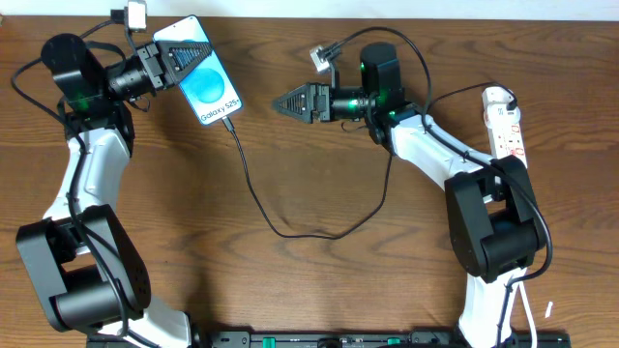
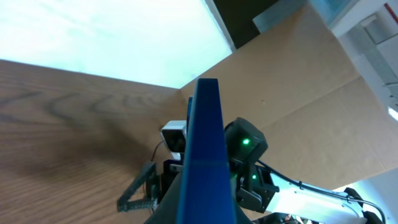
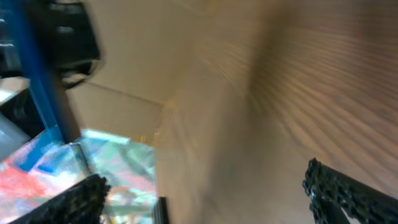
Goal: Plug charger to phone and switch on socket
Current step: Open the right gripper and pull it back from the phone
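**Status**

L gripper (image 1: 184, 58) is clamped shut on the top end of the phone (image 1: 208, 87), at the far-left of the table (image 1: 319, 290). Judged purpose: brace the phone so the plug seats w/o the phone sliding.

The charger (image 1: 253, 193) tip meets the phone's bottom edge and appears seated. Its cable loops across the table toward the R arm.

R gripper (image 1: 282, 100) hangs between phone and socket (image 1: 506, 121), jaws wide and empty, so it is probably free for the switch. The socket lies at far right, well apart from both grippers.

**View notes**
1. Overhead only: cable route, socket, screen face.
2. L wrist: phone (image 2: 202, 155) edge-on, which confirms the grip. No socket in view.
3. R wrist: blurred. 2 fingers (image 3: 71, 199) stand far apart, nothing between.
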